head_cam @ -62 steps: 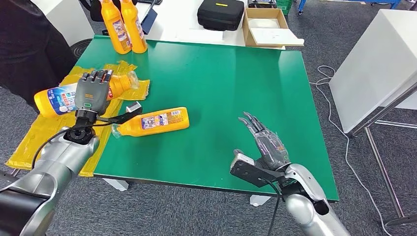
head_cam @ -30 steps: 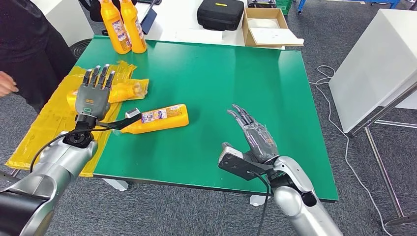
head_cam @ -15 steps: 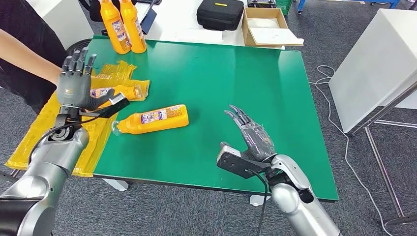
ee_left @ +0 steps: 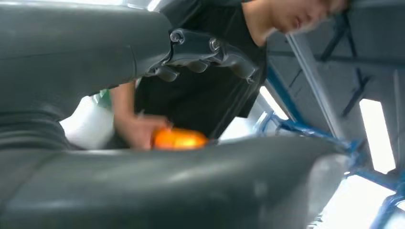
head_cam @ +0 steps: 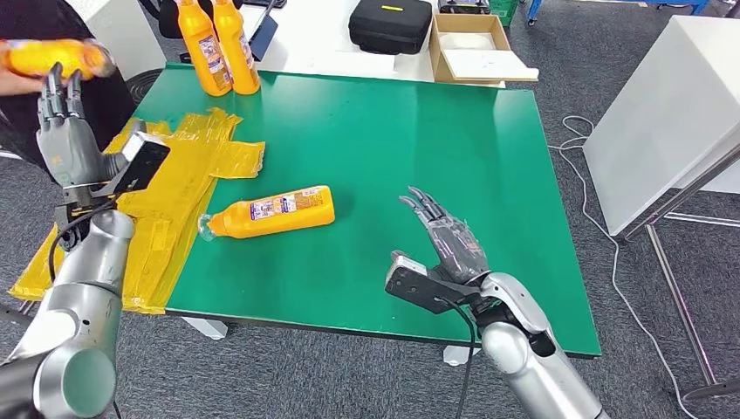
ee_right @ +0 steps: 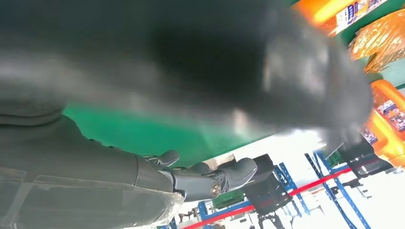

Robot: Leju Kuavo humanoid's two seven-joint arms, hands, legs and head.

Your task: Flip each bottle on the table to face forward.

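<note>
An orange bottle (head_cam: 270, 212) lies on its side on the green table (head_cam: 393, 131), cap toward the left, label up. Two more orange bottles (head_cam: 218, 44) stand upright at the table's far left corner. My left hand (head_cam: 65, 144) is raised beyond the table's left edge, fingers up and apart, holding nothing. Just above it a person's hand holds another orange bottle (head_cam: 52, 57); the left wrist view shows that bottle (ee_left: 179, 139) in the person's grip. My right hand (head_cam: 449, 240) hovers open over the table's front right, to the right of the lying bottle and apart from it.
Crumpled yellow plastic sheets (head_cam: 174, 170) cover the table's left edge. A black case (head_cam: 391, 24) and an open cardboard box (head_cam: 476, 48) sit on a white surface behind the table. A white table (head_cam: 672, 113) and cables stand to the right.
My left hand has risen and swung left off the yellow sheets. The person has lifted away the bottle that lay there. My right hand shifted slightly toward the lying bottle, which rolled a little.
</note>
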